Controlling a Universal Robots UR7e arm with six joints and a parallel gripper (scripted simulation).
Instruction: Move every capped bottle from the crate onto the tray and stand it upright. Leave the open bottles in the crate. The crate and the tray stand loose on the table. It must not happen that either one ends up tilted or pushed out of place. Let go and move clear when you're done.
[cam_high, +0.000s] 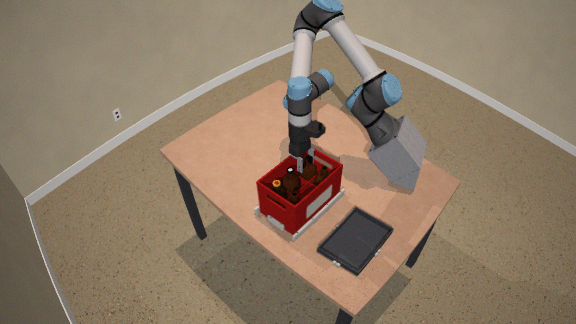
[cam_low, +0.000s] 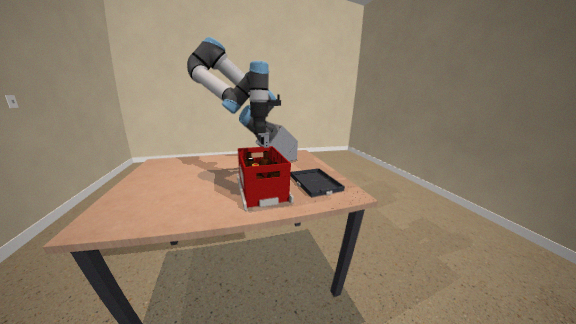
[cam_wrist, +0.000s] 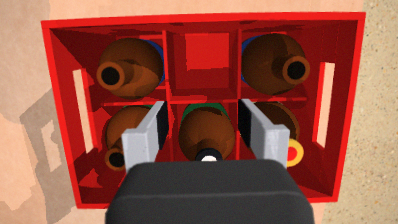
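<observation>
Fingers spread and gripping nothing, the gripper (cam_high: 305, 159) (cam_low: 264, 142) (cam_wrist: 203, 114) hovers above green- and blue-labelled bottles, no writing legible.

In the wrist view, the gripper's black housing (cam_wrist: 210, 195) is covering part of the crate's near wall, and its right-hand finger (cam_wrist: 270, 137) is hiding part of the yellow-and-red-capped bottle (cam_wrist: 295, 153). The left-hand finger (cam_wrist: 145, 135) is overlapping the open bottle (cam_wrist: 117, 158) beside it. In the exterior view, the crate's red walls (cam_low: 267, 190) are concealing the bottles' lower parts. In the top view, the blue elbow cap (cam_high: 327, 5) is running off the far edge.
</observation>
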